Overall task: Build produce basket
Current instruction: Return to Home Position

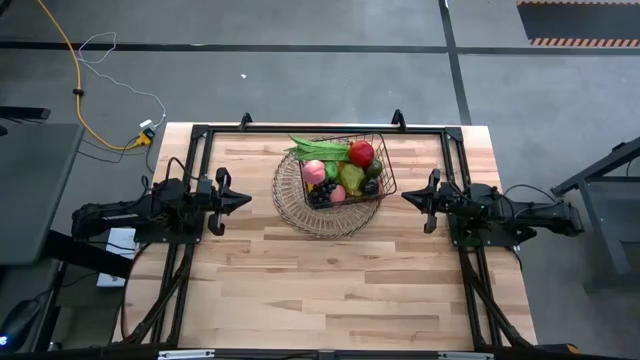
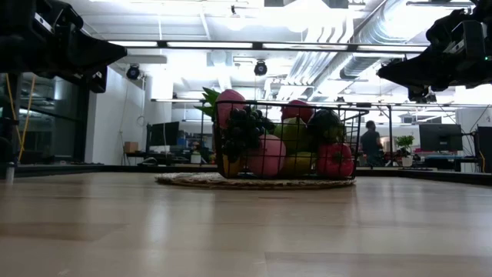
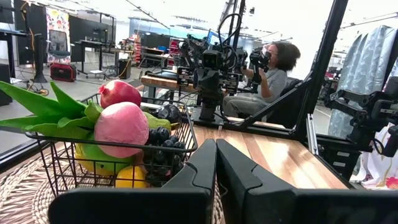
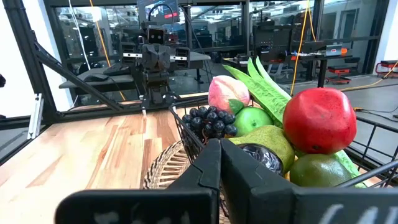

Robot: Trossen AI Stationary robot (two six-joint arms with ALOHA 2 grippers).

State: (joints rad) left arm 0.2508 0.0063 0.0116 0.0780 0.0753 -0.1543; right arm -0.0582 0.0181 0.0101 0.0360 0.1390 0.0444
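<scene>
High view had the basket (image 1: 386, 160), heaped with produce (image 1: 345, 172), toward the 12 o'clock edge of the table (image 1: 330, 290), with the left gripper (image 1: 245, 200) at its 9 o'clock and the right gripper (image 1: 406, 197) at its 3 o'clock, both apart from it. Low view showed both arms raised above the table. Wrist views showed each claw's fingers pressed together, holding nothing.

Light wooden table (image 1: 330, 290), made of long planks. Flat on it, near the back and in the middle, a round woven mat (image 1: 288, 200). On top of the mat, a dark wire basket (image 1: 388, 172) full of produce (image 1: 361, 153). Along the back and side edges, a black metal frame (image 1: 320, 128).
</scene>
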